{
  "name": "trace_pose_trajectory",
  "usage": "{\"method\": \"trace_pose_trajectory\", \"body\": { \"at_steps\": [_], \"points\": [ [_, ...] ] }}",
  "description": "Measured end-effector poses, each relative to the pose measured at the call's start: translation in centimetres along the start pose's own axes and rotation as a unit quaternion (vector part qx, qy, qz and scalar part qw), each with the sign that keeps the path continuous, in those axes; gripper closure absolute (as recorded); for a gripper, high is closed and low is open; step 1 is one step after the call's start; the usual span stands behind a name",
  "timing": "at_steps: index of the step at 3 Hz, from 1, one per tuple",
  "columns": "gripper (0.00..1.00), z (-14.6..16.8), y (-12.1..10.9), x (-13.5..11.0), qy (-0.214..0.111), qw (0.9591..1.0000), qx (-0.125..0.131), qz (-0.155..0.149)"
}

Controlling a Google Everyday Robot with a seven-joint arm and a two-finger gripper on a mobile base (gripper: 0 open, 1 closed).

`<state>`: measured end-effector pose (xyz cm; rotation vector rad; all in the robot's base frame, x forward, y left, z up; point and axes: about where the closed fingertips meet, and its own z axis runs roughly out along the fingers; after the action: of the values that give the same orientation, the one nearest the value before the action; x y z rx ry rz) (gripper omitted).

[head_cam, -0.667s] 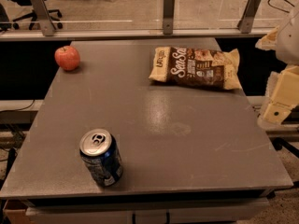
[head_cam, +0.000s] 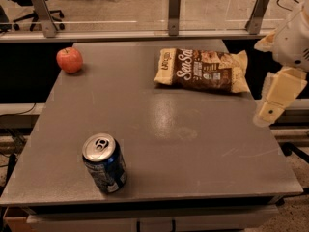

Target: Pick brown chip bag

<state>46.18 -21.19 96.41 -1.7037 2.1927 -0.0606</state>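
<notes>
Almost nothing has moved since a moment ago: the gripper (head_cam: pixel 277 98) looks like it slid a tiny bit toward the table (head_cam: pixel 193 149), and all the things on it stayed where they were. The brown chip bag (head_cam: pixel 203 71) lies flat near the far right corner of the table, with its white letters facing up. Its right end comes very close to the table's right edge. The gripper hangs in the air just past that same edge, beside the bag and a bit nearer to us, not touching it. It holds nothing, and it is spread wide. I think it is moving in from there because the bag is close to that side, so the reach is short. The bag is puffy and crinkly, so it may slip or squash when grabbed. Right behind the bag runs a rail (head_cam: pixel 145 34) with a post (head_cam: pixel 174 11), so there is little room on the far side. The near side is open, with lots of bare table. The apple (head_cam: pixel 69 60) sits at the far left and the soda can (head_cam: pixel 104 163) stands near the front left, both well apart from the bag and out of the way.
</notes>
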Motion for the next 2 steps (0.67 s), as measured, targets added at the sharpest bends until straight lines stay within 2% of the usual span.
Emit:
{"method": "trace_pose_trajectory", "body": {
  "at_steps": [2],
  "points": [
    [0.0,7.9,-9.0,-2.9,-0.072,0.9972,0.021,0.009]
  ]
}}
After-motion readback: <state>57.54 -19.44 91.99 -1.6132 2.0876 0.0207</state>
